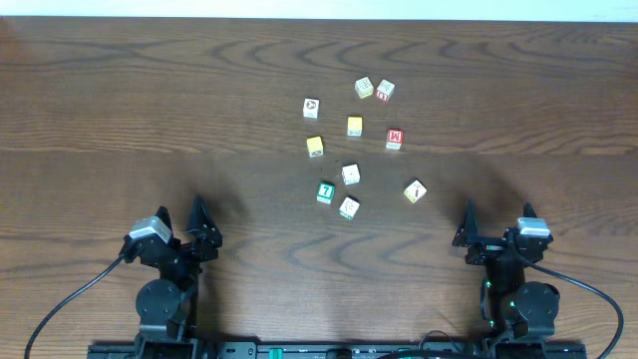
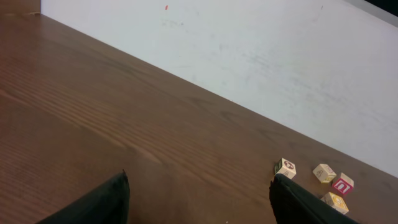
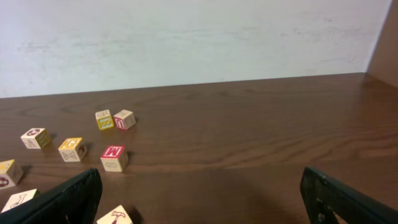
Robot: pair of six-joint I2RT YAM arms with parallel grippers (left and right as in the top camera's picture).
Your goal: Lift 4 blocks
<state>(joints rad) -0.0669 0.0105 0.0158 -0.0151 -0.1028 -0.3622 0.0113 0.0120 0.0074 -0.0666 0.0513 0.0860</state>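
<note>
Four blocks lie mid-table in the overhead view: the green "7" block (image 1: 325,191), the teal-edged picture block (image 1: 348,207) just right of it, the yellow-edged picture block (image 1: 415,190) and the red "M" block (image 1: 395,139) farther back. My left gripper (image 1: 182,212) stands open at the front left, well short of them. At the front right, my right gripper (image 1: 496,214) is also open and holds nothing. The right wrist view shows the "M" block (image 3: 114,157) and a hammer-picture block (image 3: 116,216) by my left finger. Only bare wood lies between the left gripper's (image 2: 200,177) fingers.
Other cubes sit behind the blocks: two plain yellow ones (image 1: 354,126) (image 1: 315,147), a white cube (image 1: 311,108), a white one with a red letter (image 1: 385,91), a pale one (image 1: 364,88) and a white one (image 1: 350,175). A white wall (image 3: 186,37) backs the table.
</note>
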